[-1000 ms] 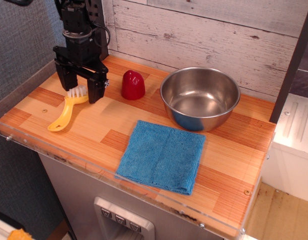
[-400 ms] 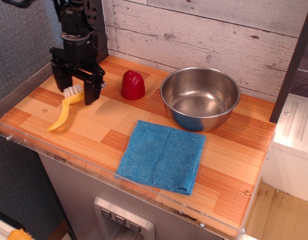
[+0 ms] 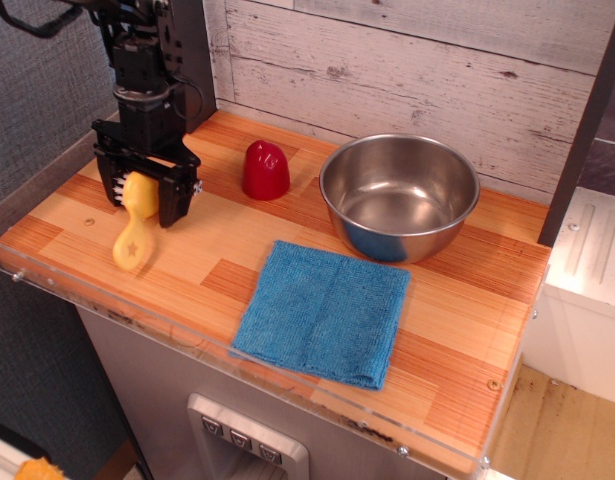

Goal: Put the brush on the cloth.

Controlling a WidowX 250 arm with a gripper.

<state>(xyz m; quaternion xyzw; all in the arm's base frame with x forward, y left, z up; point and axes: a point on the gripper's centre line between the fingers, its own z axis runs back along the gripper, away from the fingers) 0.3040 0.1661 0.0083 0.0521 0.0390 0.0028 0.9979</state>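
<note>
My black gripper (image 3: 139, 195) is at the far left of the wooden counter, shut on the head of the yellow brush (image 3: 133, 228). The brush is in the jaws, its rounded handle with the star hole pointing down and toward the front. Its white bristles are mostly hidden between the fingers. The blue cloth (image 3: 325, 308) lies flat at the front middle of the counter, well to the right of the gripper and apart from it.
A red rounded object (image 3: 265, 169) stands just right of the gripper. A steel bowl (image 3: 399, 194) sits behind the cloth. A clear plastic rim (image 3: 187, 340) edges the counter's front and left. A white plank wall is behind.
The gripper has closed on the brush head. The brush handle has swung from lying flat, pointing left, to pointing toward the front.
</note>
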